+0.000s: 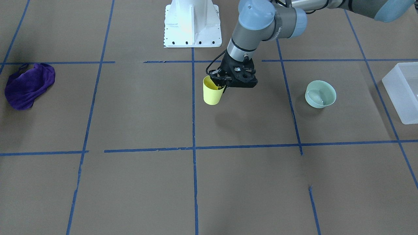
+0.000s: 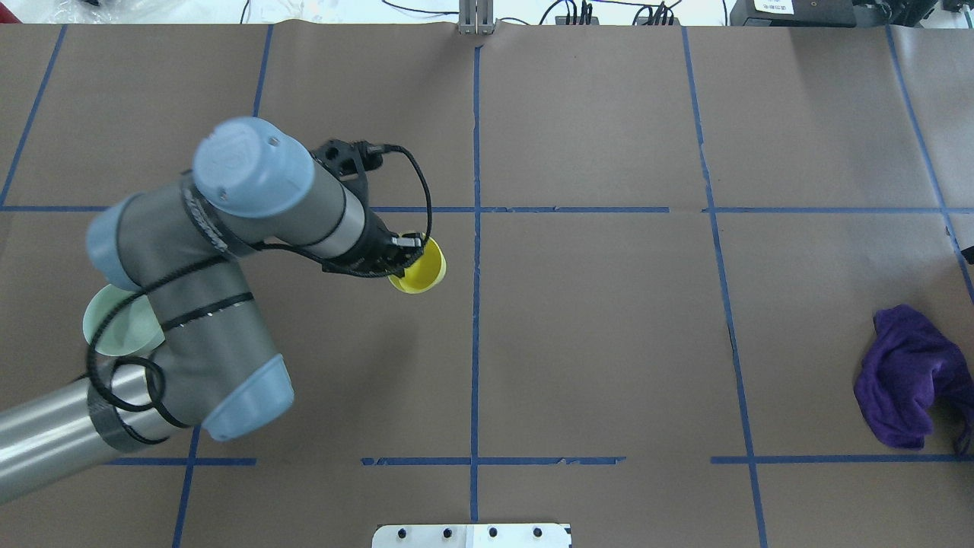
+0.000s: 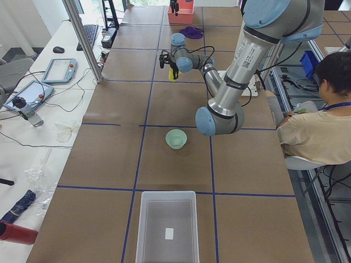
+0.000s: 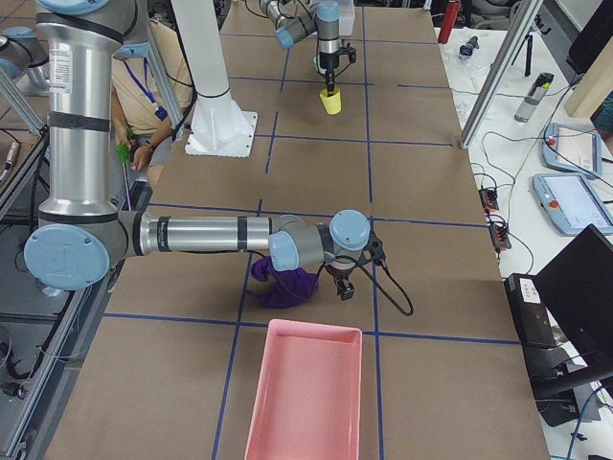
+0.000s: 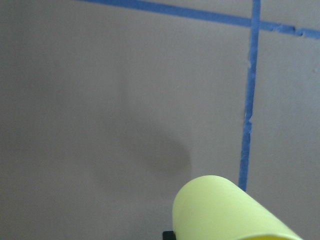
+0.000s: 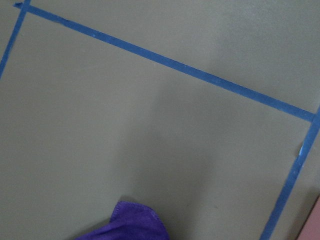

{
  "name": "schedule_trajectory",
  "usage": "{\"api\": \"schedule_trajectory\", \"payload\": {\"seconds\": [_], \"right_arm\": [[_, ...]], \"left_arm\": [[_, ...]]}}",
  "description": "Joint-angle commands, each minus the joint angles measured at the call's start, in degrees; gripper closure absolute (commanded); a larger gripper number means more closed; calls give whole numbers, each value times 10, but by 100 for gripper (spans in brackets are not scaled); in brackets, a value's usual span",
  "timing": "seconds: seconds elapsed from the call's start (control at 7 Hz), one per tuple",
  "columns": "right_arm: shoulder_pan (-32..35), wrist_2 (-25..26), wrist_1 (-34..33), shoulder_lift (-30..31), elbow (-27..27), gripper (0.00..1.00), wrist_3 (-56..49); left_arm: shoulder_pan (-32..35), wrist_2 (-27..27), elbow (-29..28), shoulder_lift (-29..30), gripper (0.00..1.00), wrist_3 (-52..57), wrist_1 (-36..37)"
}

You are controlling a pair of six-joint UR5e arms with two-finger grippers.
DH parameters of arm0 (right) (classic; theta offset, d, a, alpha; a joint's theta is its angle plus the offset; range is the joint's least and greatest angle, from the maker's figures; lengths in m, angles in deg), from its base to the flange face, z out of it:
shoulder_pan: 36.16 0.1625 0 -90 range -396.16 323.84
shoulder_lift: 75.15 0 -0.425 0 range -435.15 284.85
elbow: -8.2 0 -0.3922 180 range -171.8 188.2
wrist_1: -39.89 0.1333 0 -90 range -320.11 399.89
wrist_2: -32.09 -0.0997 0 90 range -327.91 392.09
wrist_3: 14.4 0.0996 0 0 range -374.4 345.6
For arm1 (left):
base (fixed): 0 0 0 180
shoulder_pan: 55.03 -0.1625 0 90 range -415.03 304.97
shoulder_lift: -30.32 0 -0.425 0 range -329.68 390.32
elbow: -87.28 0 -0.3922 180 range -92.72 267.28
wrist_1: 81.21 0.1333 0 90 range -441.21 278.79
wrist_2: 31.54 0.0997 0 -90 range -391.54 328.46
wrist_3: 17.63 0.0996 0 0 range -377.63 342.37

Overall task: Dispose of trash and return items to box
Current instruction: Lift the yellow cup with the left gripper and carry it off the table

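My left claw (image 1: 221, 85) pinches the rim of the yellow cup (image 1: 211, 94). The cup hangs just above the table (image 1: 137, 107) near its middle, with its shadow lying apart from it. The wrist camera gives me only the cup's side, cut off at the bottom edge. The green bowl (image 1: 320, 94) sits between the cup and the box (image 1: 403, 93); from overhead, the arm covers only part of the bowl. The box is cropped at the frame's edge. My right claw (image 4: 343, 287) shows only from the side, beside the purple cloth (image 1: 27, 86), and I cannot tell whether it is spread or pressed together.
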Motion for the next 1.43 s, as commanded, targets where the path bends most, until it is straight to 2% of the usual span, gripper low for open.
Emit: {"api": "schedule_trajectory", "payload": {"seconds": [0.0, 0.14, 0.29, 0.43, 0.57, 0.71, 0.86, 1.0, 1.14, 1.29], "right_arm": [[-53, 0, 109, 5, 0, 0, 183], [-67, -2, 177, 18, -4, 0, 313], [-101, 2, 259, 60, -14, 0, 438], [-119, 2, 292, 106, -35, 0, 525], [-123, 3, 293, 157, -65, 0, 534], [-124, 3, 300, 188, -76, 0, 536], [-131, 4, 300, 200, -75, 0, 549], [-154, 10, 300, 195, -73, 0, 600], [-189, 47, 301, 189, -70, 0, 618], [-215, 61, 301, 171, -59, 0, 622]], "left_arm": [[112, -31, 58, -48, 100, 11, 2], [148, -40, 60, -55, 100, 68, 7], [184, -48, 62, -79, 100, 124, 21], [213, -52, 61, -90, 100, 143, 43], [251, -52, 64, -110, 100, 220, 58], [298, -52, 65, -148, 100, 307, 58], [317, -52, 74, -171, 100, 346, 58], [358, -52, 79, -200, 100, 400, 58], [400, -52, 91, -244, 100, 494, 58], [444, -53, 92, -282, 100, 587, 57]]}}
